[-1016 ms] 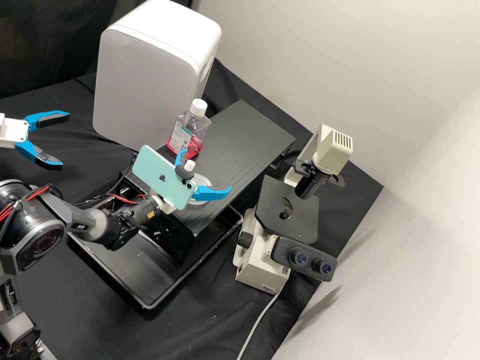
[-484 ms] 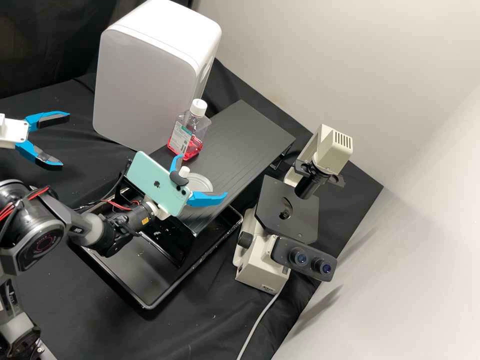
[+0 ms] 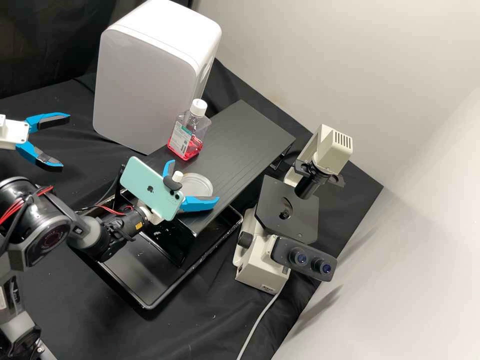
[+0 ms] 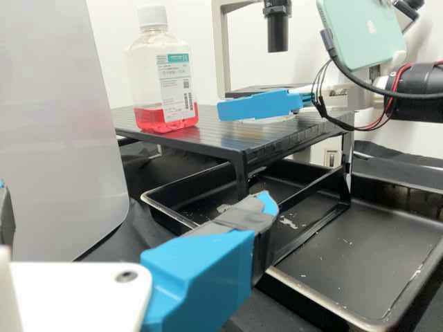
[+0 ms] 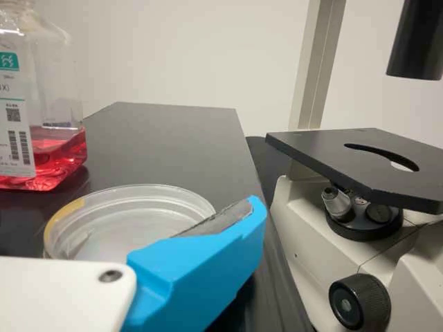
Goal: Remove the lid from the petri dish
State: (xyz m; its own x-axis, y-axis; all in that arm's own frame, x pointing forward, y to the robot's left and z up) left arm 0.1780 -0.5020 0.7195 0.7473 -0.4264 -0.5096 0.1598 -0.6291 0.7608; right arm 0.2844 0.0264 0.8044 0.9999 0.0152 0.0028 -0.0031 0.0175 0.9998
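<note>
**Grip the lid's rim only, then lift straight up**

The right gripper point(image 3: 195, 181) is at the petri dish point(image 3: 196, 184) with its jaws apart. One blue finger is on each side of the dish, and neither visibly touches it. The dish, with its lid point(image 5: 131, 207) on, sits at the near left end of the black shelf point(image 3: 245, 135), close to the shelf's near edge. The left gripper point(image 3: 31, 140) hangs well off to the left, jaws apart and holding nothing.

To do the step well, the fingers should probably meet the lid's rim high up and level, clear of the base beneath. The thin plastic likely calls for a light squeeze. A straight lift should keep the base from dragging toward the edge.

The bottle point(image 3: 189, 131) stands near the dish on its far side, so any swing that way is tight. Past the near edge the shelf drops to the tray point(image 3: 140, 285) below. The microscope point(image 3: 295, 220) stands apart to the right. The bare shelf top toward the far right gives the most room.
</note>
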